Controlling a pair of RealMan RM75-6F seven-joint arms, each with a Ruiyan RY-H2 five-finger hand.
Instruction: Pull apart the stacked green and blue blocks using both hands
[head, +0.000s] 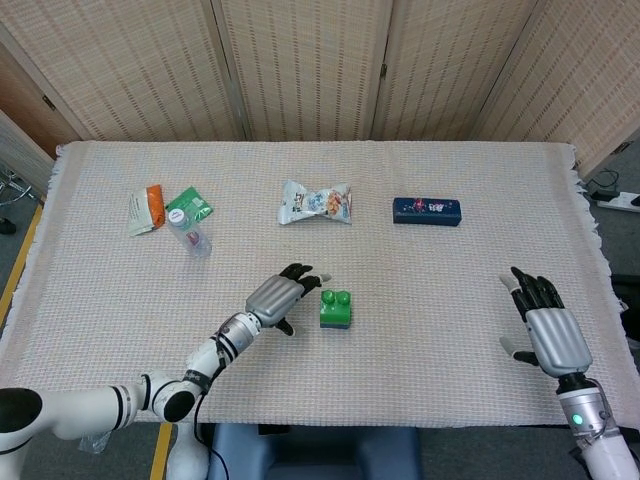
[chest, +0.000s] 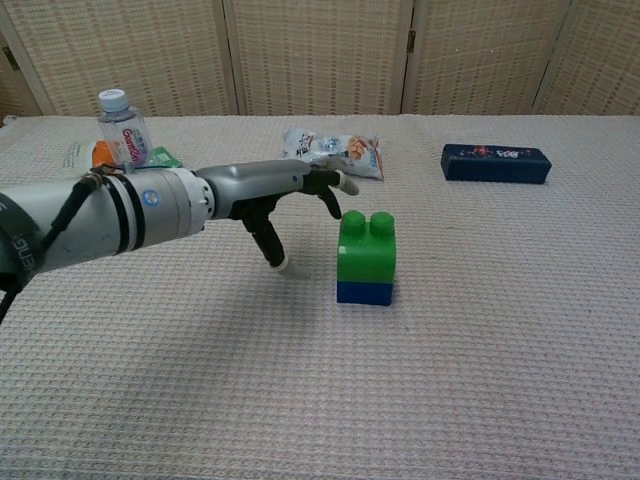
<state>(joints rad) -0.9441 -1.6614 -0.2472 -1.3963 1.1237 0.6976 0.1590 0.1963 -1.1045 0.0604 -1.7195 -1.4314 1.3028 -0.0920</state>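
A green block (head: 335, 304) (chest: 366, 248) stands stacked on a thin blue block (chest: 363, 292) (head: 334, 324) at the table's middle front. My left hand (head: 282, 294) (chest: 282, 190) hovers just left of the stack, open, its fingers reaching toward the green block's top and its thumb pointing down; it does not touch the stack. My right hand (head: 548, 325) is far off at the right front, open and level with fingers spread. The chest view does not show it.
Along the back lie a snack packet (head: 315, 202) (chest: 332, 153), a dark blue box (head: 427, 211) (chest: 496, 163) and, at the left, a small water bottle (head: 189, 232) (chest: 122, 127) beside orange and green packets (head: 160, 207). A woven cloth covers the table (head: 450, 290).
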